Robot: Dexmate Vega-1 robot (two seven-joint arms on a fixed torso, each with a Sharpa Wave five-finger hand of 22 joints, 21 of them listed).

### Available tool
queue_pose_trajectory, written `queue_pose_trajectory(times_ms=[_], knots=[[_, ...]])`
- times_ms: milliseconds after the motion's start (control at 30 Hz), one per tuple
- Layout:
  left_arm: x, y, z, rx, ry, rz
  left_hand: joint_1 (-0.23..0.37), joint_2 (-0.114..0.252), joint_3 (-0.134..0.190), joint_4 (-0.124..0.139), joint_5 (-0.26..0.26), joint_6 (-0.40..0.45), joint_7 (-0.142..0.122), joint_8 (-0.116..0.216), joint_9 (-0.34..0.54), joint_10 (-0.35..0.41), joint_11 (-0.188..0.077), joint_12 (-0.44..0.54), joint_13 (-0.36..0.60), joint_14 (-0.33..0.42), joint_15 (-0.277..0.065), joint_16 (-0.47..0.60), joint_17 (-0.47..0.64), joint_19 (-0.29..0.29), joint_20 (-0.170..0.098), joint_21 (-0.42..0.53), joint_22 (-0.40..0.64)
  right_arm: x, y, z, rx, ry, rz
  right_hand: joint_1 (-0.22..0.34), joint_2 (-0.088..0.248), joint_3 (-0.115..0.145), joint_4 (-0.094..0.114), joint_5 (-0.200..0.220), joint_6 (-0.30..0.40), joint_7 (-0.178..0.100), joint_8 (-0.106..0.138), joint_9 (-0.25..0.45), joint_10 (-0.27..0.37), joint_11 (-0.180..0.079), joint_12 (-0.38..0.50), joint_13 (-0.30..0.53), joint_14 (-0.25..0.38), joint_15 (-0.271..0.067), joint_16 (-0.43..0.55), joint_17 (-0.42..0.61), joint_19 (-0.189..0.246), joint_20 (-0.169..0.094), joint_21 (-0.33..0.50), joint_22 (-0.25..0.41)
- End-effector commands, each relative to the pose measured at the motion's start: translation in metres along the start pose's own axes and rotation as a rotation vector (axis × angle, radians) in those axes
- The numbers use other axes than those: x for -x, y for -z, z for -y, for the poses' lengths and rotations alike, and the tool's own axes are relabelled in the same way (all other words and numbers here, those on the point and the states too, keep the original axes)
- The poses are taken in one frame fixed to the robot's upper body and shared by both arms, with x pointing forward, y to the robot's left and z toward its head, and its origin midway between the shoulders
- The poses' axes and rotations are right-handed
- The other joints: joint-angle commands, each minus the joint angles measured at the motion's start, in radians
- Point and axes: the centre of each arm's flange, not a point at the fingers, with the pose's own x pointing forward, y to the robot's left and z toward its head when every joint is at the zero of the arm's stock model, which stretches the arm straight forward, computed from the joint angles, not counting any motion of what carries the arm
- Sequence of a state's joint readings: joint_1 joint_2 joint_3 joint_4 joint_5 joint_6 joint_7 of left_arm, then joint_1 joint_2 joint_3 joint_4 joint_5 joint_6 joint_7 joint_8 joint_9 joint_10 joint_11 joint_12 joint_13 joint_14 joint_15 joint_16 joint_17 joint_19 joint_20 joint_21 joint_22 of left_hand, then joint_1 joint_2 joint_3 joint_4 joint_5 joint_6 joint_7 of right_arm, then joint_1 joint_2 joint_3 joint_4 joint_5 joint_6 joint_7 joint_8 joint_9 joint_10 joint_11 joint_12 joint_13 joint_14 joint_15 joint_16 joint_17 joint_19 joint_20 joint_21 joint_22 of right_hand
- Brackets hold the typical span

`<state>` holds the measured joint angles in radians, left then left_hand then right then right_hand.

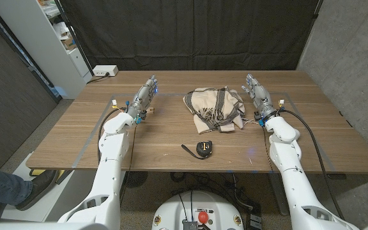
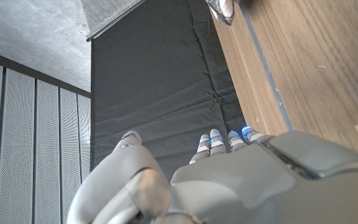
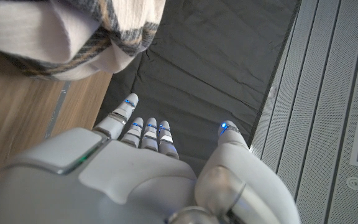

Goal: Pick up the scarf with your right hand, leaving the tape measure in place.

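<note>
A: Fingers [image 3: 146, 134] of the right hand [image 1: 257, 91] are reaching out straight and slightly spread, thumb apart, holding nothing. It is standing just beside the right edge of the crumpled beige scarf with dark stripes and a fringe [image 1: 213, 107], which is lying bunched on the brown wooden table [image 1: 324, 137], mid-table toward the far side.

B: Noting the left hand [image 1: 142, 99] too: fingers extended, holding nothing, sitting well apart from the scarf on the other side.

A: Agreed. Risk one: the black and yellow tape measure with a short pulled-out strap [image 1: 202, 148] is lying nearer the robot, below the scarf's fringe, near but not touching it as far as the head view shows. If the fringe is trailing low during a lift toward the robot, I am guessing it could brush or drag the tape measure.

B: Risk two: the cloth is loosely heaped. A pinch on only an outer fold is likely to be lifting one layer while the rest unfurls and hangs long.

A: Risk three: fingers coming in from the side may be pushing the heap along the table rather than closing around it.
</note>
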<state>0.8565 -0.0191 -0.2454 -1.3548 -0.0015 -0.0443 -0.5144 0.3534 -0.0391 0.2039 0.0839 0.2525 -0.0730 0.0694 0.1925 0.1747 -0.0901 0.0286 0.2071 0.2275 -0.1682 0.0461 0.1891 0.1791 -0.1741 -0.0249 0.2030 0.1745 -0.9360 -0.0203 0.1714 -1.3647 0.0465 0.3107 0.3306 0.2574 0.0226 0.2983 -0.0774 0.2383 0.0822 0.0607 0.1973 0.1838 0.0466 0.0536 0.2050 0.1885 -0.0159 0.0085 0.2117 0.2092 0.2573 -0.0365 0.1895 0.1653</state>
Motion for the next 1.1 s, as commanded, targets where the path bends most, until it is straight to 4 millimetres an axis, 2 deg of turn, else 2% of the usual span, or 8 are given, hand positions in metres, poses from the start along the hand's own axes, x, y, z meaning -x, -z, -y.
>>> queue_pose_trajectory(times_ms=[33,567,1100], knots=[[0.001,0.0,0.0,0.006,0.006,0.004,0.005,0.004,-0.001,-0.006,0.001,0.006,0.004,0.001,0.002,-0.005,-0.001,0.0,-0.002,-0.006,-0.001,0.0,0.003,-0.009,0.006,-0.001,0.003,0.003,-0.004,-0.006,0.029,0.014,0.062,0.01,-0.002,0.003,-0.008,0.007,0.001,-0.009,0.003,0.006,0.004,-0.003,0.002,0.003,0.015,-0.008,0.012,0.002,0.023,-0.003,0.011,0.003],[-0.006,-0.003,0.002,0.023,0.027,0.002,0.005,0.006,-0.001,-0.009,0.0,0.009,0.005,0.0,0.002,-0.006,0.0,-0.001,-0.008,-0.004,-0.001,0.0,0.003,-0.01,0.01,-0.003,0.004,0.0,-0.013,-0.01,0.057,0.015,0.147,0.007,-0.012,-0.002,-0.014,0.018,0.014,-0.025,0.006,0.007,0.017,-0.016,0.002,0.004,0.055,-0.026,0.022,0.002,0.074,-0.017,0.021,0.002],[-0.008,-0.004,0.001,0.054,0.021,0.016,0.005,0.008,-0.002,-0.011,-0.001,0.011,0.005,-0.001,0.002,-0.005,-0.001,-0.001,-0.014,-0.003,-0.003,0.0,0.003,-0.012,0.012,-0.004,0.004,-0.002,-0.028,-0.014,0.157,-0.027,0.182,0.0,-0.019,-0.009,-0.014,0.025,0.009,-0.035,0.003,0.007,0.021,-0.017,0.002,0.004,0.061,-0.025,0.021,0.002,0.081,-0.014,0.017,0.002]])
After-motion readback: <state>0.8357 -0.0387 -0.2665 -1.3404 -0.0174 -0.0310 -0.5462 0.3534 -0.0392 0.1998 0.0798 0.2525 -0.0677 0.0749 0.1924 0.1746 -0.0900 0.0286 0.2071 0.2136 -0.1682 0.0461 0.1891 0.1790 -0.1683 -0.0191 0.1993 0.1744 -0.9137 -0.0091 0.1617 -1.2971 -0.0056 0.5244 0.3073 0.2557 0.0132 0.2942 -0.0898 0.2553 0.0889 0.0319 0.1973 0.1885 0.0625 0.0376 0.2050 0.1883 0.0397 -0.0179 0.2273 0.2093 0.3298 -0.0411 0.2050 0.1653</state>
